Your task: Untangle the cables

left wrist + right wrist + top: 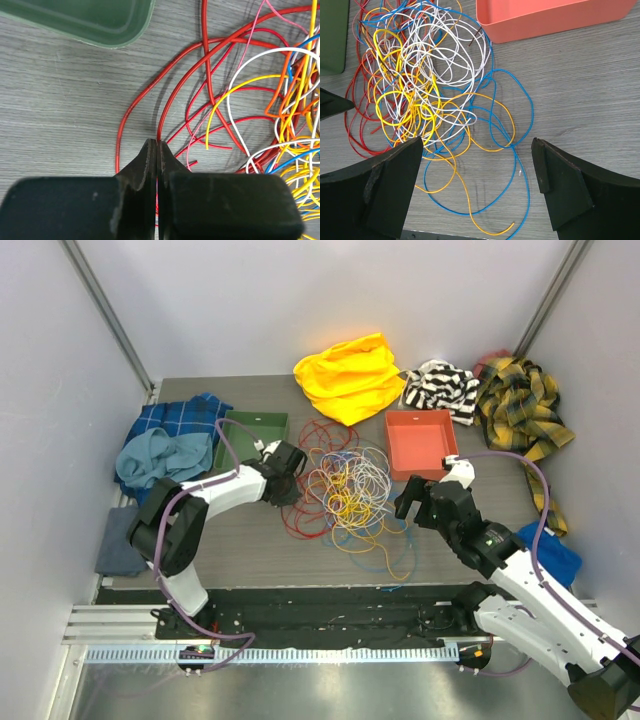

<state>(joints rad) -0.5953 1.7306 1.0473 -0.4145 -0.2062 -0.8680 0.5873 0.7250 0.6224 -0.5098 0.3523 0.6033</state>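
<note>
1. Hanging nearest the bases, the right gripper (476, 150) has its jaws wide apart and empty, above the loose blue and orange loops at the heap's near right edge.
2. The left gripper (157, 145) is pinched together on a thin red cable (161, 125) at the heap's left rim. That strand arcs away from the tips toward the far right.
3. The tangle of thin red, yellow, white, orange and blue cables (345, 490) lies on the grey wood-grain table (250, 540) between both grippers, so a leftward pull would probably free the red one.
4. Beyond it sit a green plastic tray (250, 430) and a coral plastic tray (420, 440).
</note>
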